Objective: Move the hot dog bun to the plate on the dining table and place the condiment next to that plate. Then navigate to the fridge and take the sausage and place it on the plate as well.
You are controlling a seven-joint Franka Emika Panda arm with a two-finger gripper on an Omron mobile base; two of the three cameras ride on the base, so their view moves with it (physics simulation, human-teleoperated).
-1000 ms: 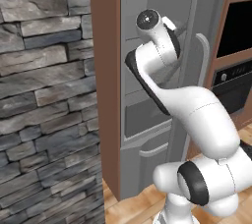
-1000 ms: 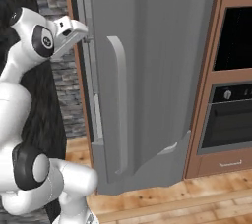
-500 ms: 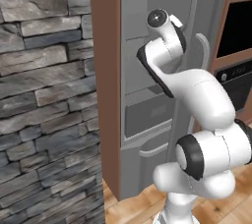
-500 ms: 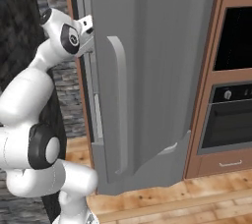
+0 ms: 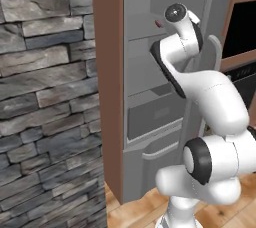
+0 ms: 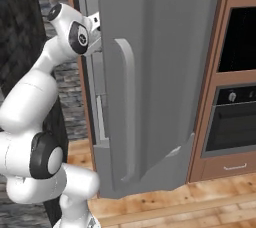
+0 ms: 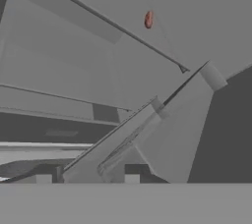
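The grey fridge point(image 5: 150, 77) stands with its door point(image 6: 165, 72) swung open; a long handle point(image 6: 129, 112) runs down the door. My arm reaches into the gap between door and body at upper-shelf height. On a pale shelf deep inside lies the small reddish sausage point(image 7: 148, 19), also a red speck point(image 5: 157, 23) in the left base view. My gripper point(image 7: 87, 179) points at the shelves, well short of the sausage. Its fingertips point(image 7: 43, 179) stand apart with nothing between them. The hot dog bun, plate, dining table and condiment are out of view.
A stone wall point(image 5: 45, 97) and a brown wooden side panel point(image 5: 107, 97) flank the fridge on the left. A built-in oven point(image 6: 235, 117) in wooden cabinets stands to the right. The open door hangs close beside my arm. The floor point(image 6: 175, 207) is wood.
My arm has moved a little forward, carrying the hand further into the opening beside the door. The fridge has not moved, but the door has swung further open.
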